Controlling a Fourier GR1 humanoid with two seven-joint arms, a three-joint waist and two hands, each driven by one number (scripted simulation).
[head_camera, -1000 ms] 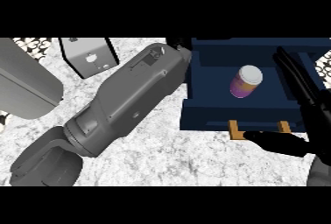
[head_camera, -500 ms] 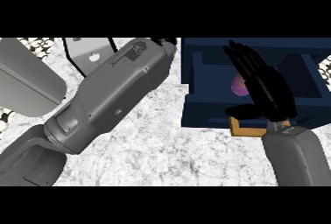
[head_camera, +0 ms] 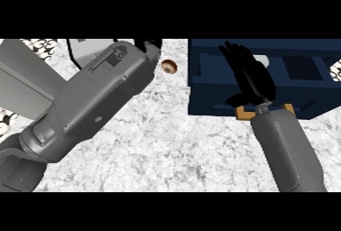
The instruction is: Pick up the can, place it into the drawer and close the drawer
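I see the right hand (head_camera: 255, 82) open, fingers (head_camera: 236, 56) straight, thumb (head_camera: 237, 100) jutting below them, right forearm (head_camera: 288, 149) directly beneath. The left forearm (head_camera: 90, 106) slants up-right; left hand (head_camera: 148, 44) barely peeks beyond it.

left forearm (head_camera: 93, 103): grey, thick boxy shell, rounded edges, raised panel with dark slots near wrist, small pale dot mid-shell
right forearm (head_camera: 288, 149): grey, slimmer smooth tube, darker shading
right hand (head_camera: 250, 77): matte black, long thin fingers, black thumb
left hand (head_camera: 149, 45): black, mostly hidden behind forearm
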